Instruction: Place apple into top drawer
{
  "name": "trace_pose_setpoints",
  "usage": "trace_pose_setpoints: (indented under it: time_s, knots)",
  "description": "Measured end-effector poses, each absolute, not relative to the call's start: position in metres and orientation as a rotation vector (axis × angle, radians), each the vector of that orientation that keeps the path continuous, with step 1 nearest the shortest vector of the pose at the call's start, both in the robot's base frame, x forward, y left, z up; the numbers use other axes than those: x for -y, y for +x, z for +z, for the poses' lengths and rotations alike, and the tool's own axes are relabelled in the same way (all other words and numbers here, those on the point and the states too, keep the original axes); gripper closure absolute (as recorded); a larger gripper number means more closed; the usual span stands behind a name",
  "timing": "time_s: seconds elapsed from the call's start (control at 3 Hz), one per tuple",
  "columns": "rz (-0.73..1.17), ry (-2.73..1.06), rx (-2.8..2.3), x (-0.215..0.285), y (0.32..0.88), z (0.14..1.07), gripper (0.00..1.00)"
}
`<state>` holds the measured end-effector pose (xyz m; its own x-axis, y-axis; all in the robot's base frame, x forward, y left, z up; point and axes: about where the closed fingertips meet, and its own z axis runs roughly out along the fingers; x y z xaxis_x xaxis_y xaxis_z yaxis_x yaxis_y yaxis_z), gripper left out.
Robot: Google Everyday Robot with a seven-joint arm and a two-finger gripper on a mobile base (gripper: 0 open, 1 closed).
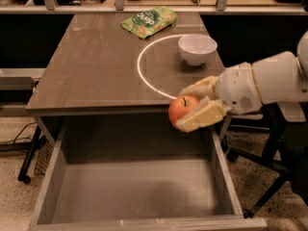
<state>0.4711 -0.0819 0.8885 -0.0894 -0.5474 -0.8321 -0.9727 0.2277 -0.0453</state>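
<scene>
My gripper (193, 107) is closed tight on the apple (179, 111), one pale finger on its far side and one on its near side. I hold it in the air just off the front edge of the cabinet top (96, 66), above the right rear part of the open top drawer (134, 189). The apple is round and red-orange (short dark stem on top).

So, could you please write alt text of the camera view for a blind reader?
The gripper, jaws shut on a red-orange apple, holds it above the right rear corner of the open top drawer, just in front of the cabinet top. A white bowl and green snack bag sit on it.
</scene>
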Motion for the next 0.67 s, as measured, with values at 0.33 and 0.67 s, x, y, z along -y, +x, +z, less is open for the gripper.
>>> trace_pose_setpoints:
  time_s: [0.33, 0.67]
  knots:
    - [0.749, -1.443, -1.707, 0.109, 0.446, 0.857, 1.00]
    - [0.771, -1.467, -1.669, 0.133, 0.428, 0.812, 1.00]
